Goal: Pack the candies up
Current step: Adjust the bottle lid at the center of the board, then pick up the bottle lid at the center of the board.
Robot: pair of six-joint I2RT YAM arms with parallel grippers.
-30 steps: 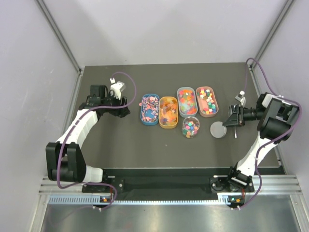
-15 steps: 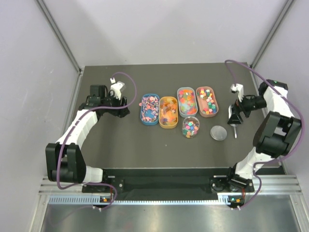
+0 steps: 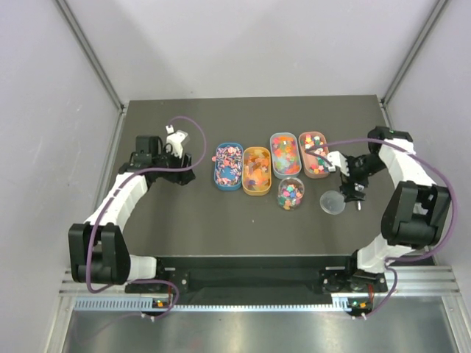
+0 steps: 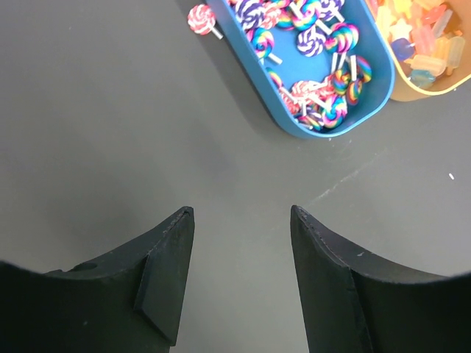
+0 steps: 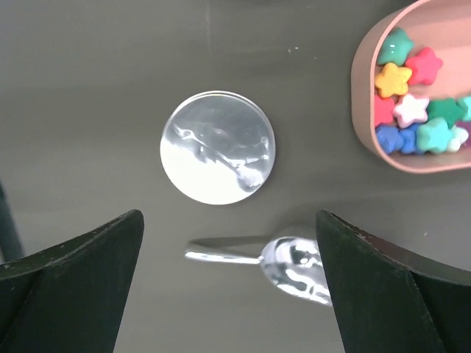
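**Overhead and wrist views of a candy-packing station.** The candies (image 3: 285, 152) lie in four oval trays set in a row at the middle of the surface (image 3: 191, 213), towards its far edge. Some are already in the open jar (image 3: 280, 193), just on the near side of that row. The blue tray (image 4: 366, 88) holds striped lollipops on thin sticks, and one stray lollipop (image 4: 199, 16) lies on the surface just outside it. The pink tray (image 5: 358, 81) holds star-shaped pieces. The lid (image 5: 217, 147) lies flat towards the right edge, with the scoop (image 5: 294, 261) just beside it.

The left pincer (image 4: 239, 220) hangs over bare surface near the blue tray, its jaws partly apart and empty. The right pincer (image 5: 228, 220) hangs above the lid and scoop, jaws spread wide, holding nothing.

The candies appear light, loose and small, so they are likely to roll or scatter if pinched one by one. The lollipop sticks may tangle. Lifting them in bulk with the scoop seems best, grasping it by its slim, probably slippery handle.
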